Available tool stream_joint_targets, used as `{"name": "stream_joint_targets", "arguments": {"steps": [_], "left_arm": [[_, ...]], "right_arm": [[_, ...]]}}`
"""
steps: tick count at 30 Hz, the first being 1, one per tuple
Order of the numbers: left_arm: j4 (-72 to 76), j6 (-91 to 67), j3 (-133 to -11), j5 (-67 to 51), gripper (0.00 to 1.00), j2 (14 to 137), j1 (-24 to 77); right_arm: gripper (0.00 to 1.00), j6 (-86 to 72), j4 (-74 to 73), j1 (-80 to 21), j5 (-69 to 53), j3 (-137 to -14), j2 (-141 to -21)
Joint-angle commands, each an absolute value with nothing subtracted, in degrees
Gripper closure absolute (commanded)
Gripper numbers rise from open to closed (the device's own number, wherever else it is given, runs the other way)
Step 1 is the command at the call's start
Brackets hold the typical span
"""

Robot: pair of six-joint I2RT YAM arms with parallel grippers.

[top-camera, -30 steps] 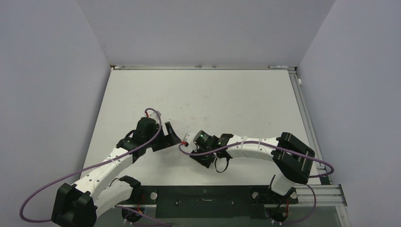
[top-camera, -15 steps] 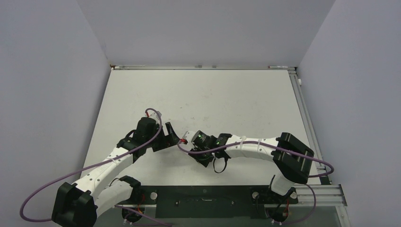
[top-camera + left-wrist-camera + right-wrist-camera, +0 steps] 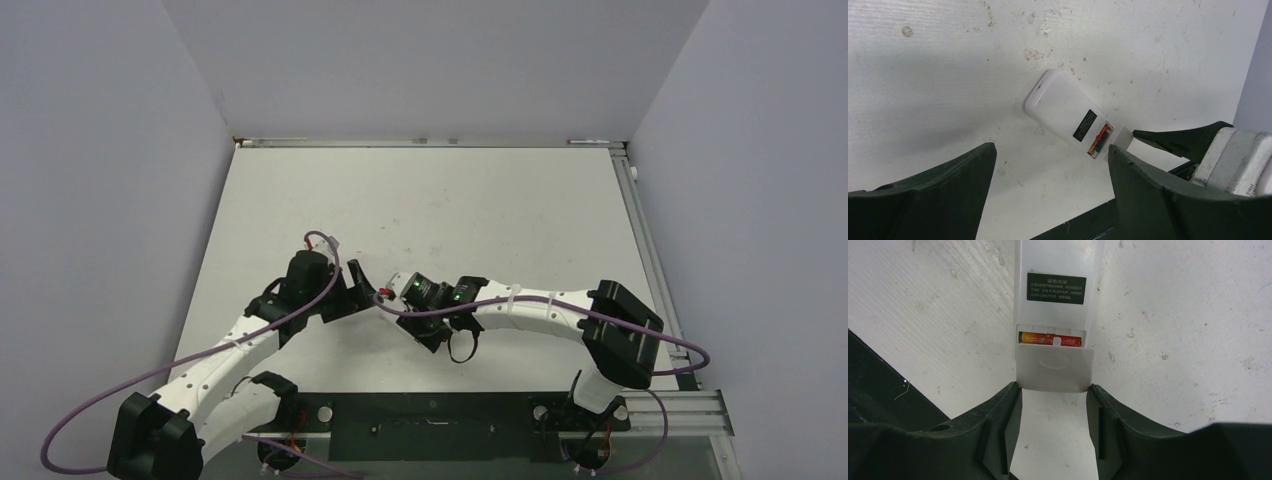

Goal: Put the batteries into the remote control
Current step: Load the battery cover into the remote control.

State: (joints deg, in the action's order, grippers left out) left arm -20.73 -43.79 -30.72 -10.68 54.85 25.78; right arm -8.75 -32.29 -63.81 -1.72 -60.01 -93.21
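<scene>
Batteries (image 3: 1050, 339) sit in the remote control (image 3: 1058, 270) (right gripper (image 3: 1054, 388) pinching cover (image 3: 1055, 367)).

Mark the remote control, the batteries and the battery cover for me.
remote control (image 3: 1060, 105): left wrist view, plain white back.
batteries (image 3: 1048, 339): right wrist view, red casing in the open bay.
battery cover (image 3: 1054, 367): right wrist view, centre of the panel.

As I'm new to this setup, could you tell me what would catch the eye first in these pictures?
The remote control lies plain face down on the table, its compartment open and a red battery showing inside. The right hand holds a white cover at that open end, while the left hand hangs open close beside it.
</scene>
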Motion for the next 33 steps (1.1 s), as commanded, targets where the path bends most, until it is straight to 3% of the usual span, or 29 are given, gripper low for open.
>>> {"name": "stream_joint_targets", "arguments": {"steps": [1,16,33], "left_arm": [[-19.72,-44.66,-29.89,-8.8,0.2,52.49,25.4],[-25.66,-46.51,-30.56,2.86,0.2,46.62,25.05],[-25.11,-46.66,-29.71,2.06,0.2,45.44,25.14]], "right_arm": [[0.87,-10.43,-36.24,-64.12,-1.87,-63.52,-92.54],[0.88,-10.87,-39.96,-63.81,-5.07,-66.31,-97.64],[0.89,-10.63,-40.97,-62.74,-4.96,-69.23,-101.06]]}}
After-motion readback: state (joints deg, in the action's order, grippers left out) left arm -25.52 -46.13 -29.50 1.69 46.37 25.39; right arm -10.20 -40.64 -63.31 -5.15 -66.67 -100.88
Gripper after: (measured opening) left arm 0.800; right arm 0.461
